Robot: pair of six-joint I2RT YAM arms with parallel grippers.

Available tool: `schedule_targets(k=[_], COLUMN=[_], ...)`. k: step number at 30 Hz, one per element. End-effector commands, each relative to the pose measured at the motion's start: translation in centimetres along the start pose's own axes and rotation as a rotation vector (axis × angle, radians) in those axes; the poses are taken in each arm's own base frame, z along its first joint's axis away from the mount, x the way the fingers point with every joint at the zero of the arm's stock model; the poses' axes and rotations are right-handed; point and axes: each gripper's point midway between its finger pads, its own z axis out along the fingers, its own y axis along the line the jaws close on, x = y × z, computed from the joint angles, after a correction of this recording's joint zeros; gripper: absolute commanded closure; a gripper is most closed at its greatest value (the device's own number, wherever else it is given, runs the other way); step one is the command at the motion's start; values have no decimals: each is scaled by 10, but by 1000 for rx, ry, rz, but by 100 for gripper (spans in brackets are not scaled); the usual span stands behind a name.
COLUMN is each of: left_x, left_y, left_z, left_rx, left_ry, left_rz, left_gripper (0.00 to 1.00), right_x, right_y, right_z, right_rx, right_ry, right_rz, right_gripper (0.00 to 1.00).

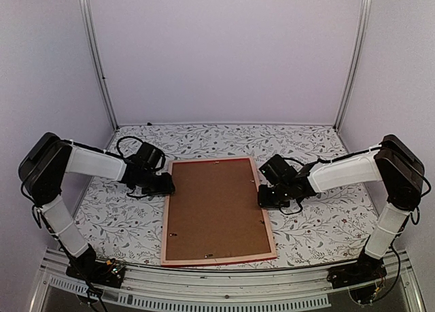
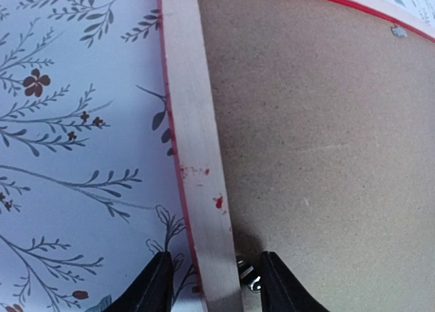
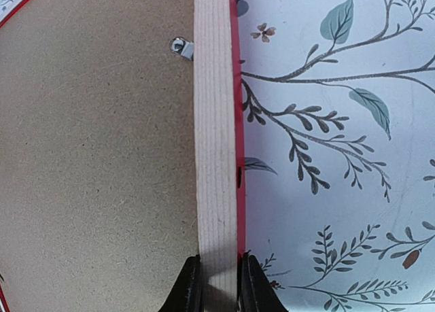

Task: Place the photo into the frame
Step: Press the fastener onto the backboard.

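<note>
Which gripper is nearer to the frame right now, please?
Right. The right gripper clamps the frame on its right rail, fingers touching both sides. The left gripper straddles the left rail, with a gap on each side.

Table (image 1: 115, 220) with floral-print top: one frame lying flat on it.
Frame (image 1: 165, 217) lies pale wood back up, about mid-table, long rails running near to far, slightly skewed; red edge shows along the far and near rails. Brown backing board (image 1: 216, 210) sits inside the rails, with a small metal tab (image 3: 181, 47) at its edge. The tabletop is white with grey leaf sprigs and small brown flowers.
</note>
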Motion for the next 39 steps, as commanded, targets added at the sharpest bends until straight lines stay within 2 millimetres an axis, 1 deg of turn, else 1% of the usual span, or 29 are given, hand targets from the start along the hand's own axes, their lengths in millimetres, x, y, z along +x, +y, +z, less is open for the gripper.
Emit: schedule_targets(k=[1,4,9,15,19,23,30,33,35,39], left_x=[7,6,7,2,-1,-5,-11,-13,-13,-15], left_y=[0,6,5,4,8,11,13,11,9,-1], left_z=[2,0,0,-4,-9,-10,-9,-8,-5,0], left_rx=[-13,-36,-35,-34,-54,-83,-109,-106,-96,-58], left_ry=[14,-1,-2,-30,-58,-63,-69,-69,-62,-51], left_rz=[7,7,3,-18,-32,-26,-25,-28,-33,-33], left_gripper=[57,61,68,69,74,74,74,77,77,71], right_x=[35,35,35,35,40,46,49,50,52,56], right_y=[-19,-18,-19,-17,-11,-1,0,3,5,13], right_z=[10,10,9,7,7,5,-3,-8,-10,-14], right_rx=[45,43,45,32,13,-9,-6,-11,-15,-32], right_ry=[120,119,118,107,105,98,72,58,56,45], right_rz=[12,13,11,23,25,26,56,67,70,84], right_gripper=[87,87,87,87,87,90,93,94,95,96])
